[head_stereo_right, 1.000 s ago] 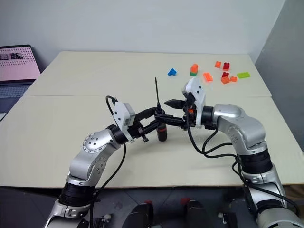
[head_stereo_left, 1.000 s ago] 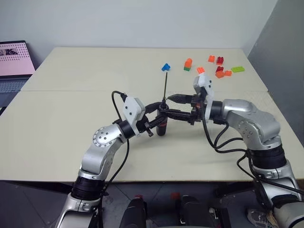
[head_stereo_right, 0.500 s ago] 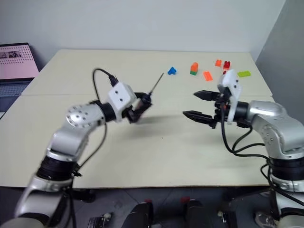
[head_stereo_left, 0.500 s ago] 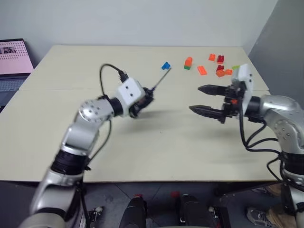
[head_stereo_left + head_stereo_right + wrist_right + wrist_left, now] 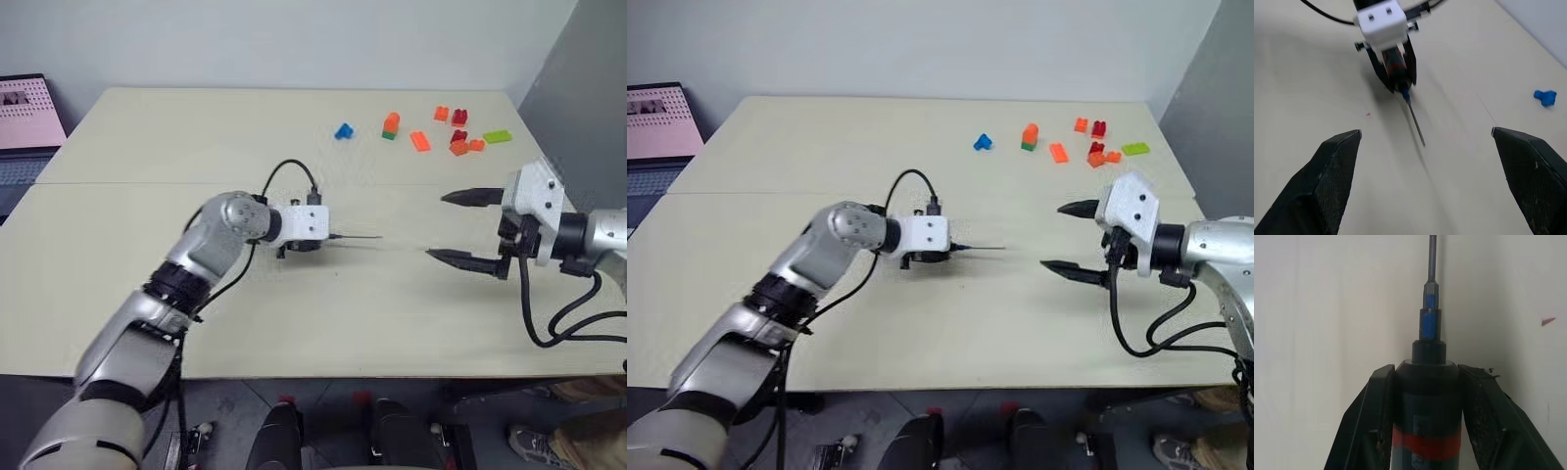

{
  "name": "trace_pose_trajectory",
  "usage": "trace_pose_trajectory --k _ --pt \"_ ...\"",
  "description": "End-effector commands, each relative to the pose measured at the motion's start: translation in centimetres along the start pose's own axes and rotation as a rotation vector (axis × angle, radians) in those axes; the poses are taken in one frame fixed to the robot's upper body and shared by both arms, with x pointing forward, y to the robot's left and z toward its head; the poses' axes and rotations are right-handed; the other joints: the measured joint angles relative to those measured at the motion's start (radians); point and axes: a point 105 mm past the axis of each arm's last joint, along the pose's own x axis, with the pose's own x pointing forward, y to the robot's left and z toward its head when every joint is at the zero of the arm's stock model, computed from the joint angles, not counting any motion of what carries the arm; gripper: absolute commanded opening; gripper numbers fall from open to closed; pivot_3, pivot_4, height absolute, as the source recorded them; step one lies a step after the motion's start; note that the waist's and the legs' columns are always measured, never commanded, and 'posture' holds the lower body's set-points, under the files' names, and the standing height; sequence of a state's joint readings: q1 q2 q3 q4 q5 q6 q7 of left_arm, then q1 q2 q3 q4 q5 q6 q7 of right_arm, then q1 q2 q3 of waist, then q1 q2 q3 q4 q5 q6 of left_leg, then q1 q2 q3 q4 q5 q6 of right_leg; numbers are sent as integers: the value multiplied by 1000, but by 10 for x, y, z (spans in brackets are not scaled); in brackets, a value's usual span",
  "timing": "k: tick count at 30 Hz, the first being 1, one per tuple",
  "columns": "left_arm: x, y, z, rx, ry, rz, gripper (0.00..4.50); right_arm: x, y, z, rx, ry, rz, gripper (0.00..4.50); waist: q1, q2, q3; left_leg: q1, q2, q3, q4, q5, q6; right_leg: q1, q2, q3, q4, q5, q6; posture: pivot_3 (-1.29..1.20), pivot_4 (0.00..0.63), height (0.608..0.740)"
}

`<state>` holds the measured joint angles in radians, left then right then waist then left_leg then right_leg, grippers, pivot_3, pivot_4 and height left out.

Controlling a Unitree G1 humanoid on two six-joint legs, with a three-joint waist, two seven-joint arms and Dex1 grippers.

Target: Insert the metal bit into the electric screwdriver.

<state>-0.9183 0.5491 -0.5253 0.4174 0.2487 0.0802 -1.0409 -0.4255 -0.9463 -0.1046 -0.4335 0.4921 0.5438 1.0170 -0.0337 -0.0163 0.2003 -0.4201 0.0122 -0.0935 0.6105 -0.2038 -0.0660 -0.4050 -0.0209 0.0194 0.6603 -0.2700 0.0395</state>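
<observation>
Left hand (image 5: 1425, 396) clamped on electric screwdriver (image 5: 1426, 401) low over tabletop (image 5: 196, 127), metal bit (image 5: 358, 237) seated in tip; right hand (image 5: 460, 227) apart, empty. Bit looks thin but stiff; grip tool's rigid barrel.

Bright even light, soft shadows, right wrist view motion-blurred

no readable text, labels or numbers anywhere
</observation>
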Motion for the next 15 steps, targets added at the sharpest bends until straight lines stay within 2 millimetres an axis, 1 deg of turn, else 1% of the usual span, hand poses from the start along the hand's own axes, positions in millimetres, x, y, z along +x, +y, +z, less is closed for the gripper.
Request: trace_pose_trajectory --k 1,2,3,4,8,11,12,14,15 --pt "7 -6 1 -7 -18 -54 1617 -5 1 14 -53 -38 -20 4500 0 0 0 0 0 0 0 0 0 0 0 0 0 0 0 0 150 740" --pt "7 -6 1 -9 -20 -61 2329 -5 2 14 -53 -38 -20 4500 1 0 0 0 0 0 0 0 0 0 0 0 0 0 0 0 150 740" --pt "7 -7 1 -11 -21 -66 2464 -5 2 14 -52 -38 -20 4500 1 0 0 0 0 0 0 0 0 0 0 0 1 0 0 0 150 740" --pt "7 -7 1 -21 -27 -70 2776 -5 2 13 -51 -38 -22 4500 2 0 0 0 0 0 0 0 0 0 0 0 1 0 0 0 150 740" --pt "7 -9 4 -42 -49 -84 3605 -4 1 12 -41 -40 -23 4500 2 0 0 1 0 0 1 0 0 0 0 0 3 0 0 0 150 740" --pt "-3 4 10 -91 -103 -21 4320 -3 -1 12 -39 -40 -25 4500 2 0 0 1 0 0 1 0 0 0 0 0 4 0 0 0 150 740" --pt "-8 9 13 -122 -125 6 4460 -3 -2 12 -40 -40 -26 4500 2 0 0 1 0 -1 2 0 0 0 0 0 4 0 0 0 150 740" --pt "-20 20 17 -192 -175 47 4460 -3 -5 12 -42 -40 -30 4500 2 0 0 1 0 -1 2 0 0 0 0 0 4 0 0 0 150 740" --pt "-30 25 18 -245 -212 68 4460 -3 -6 12 -43 -40 -32 4500 2 0 0 1 0 -1 2 0 0 0 0 -1 5 0 0 0 150 740"
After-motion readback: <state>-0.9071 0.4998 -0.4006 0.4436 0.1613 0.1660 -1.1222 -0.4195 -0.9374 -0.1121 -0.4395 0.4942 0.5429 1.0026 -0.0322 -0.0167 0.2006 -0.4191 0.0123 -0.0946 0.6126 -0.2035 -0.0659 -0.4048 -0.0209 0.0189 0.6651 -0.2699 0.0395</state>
